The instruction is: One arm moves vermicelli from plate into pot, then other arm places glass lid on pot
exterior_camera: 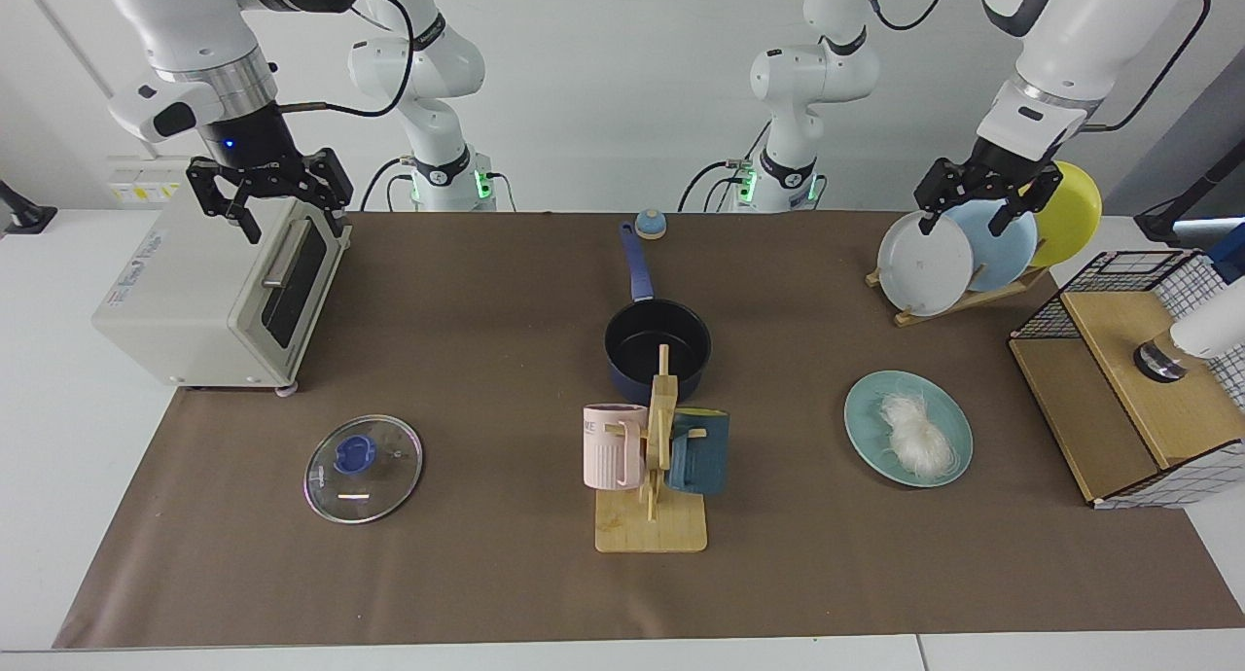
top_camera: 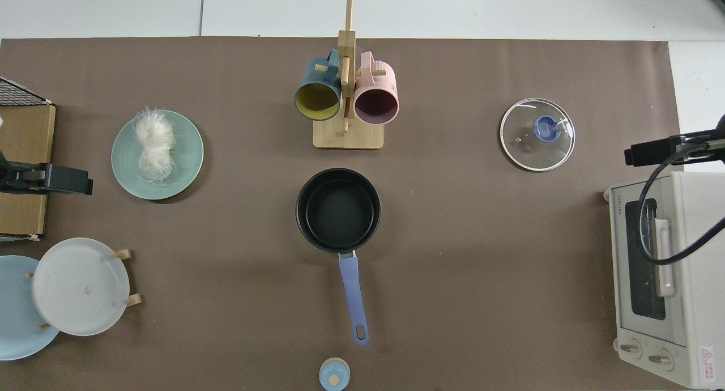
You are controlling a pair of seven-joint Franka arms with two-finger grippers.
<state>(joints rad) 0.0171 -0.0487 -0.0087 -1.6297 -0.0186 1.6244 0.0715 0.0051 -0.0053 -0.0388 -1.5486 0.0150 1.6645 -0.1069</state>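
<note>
The vermicelli [exterior_camera: 916, 438] [top_camera: 154, 143] lies as a white bundle on the teal plate [exterior_camera: 866, 408] [top_camera: 187, 158]. At mid-table stands the navy pot [exterior_camera: 658, 345] [top_camera: 338, 209], black inside and holding nothing, its blue handle pointing toward the arm bases. The glass lid [exterior_camera: 363, 468] [top_camera: 537, 134] lies flat on the brown mat. My left gripper [exterior_camera: 963, 222] [top_camera: 56, 178] hangs open and holds nothing, high above the back edge of the teal plate, in front of the plate rack. My right gripper [exterior_camera: 292, 224] [top_camera: 651, 152] hangs open high beside the toaster oven's front, nearly above the lid.
A toaster oven [exterior_camera: 219, 287] stands beside and behind the right gripper. A wooden mug tree [exterior_camera: 657, 457] with a pink and a teal mug stands just in front of the pot. A rack of upright plates [exterior_camera: 958, 253], a wire-sided wooden box [exterior_camera: 1128, 379] and a small blue knob-like object [exterior_camera: 650, 224] sit around the edges.
</note>
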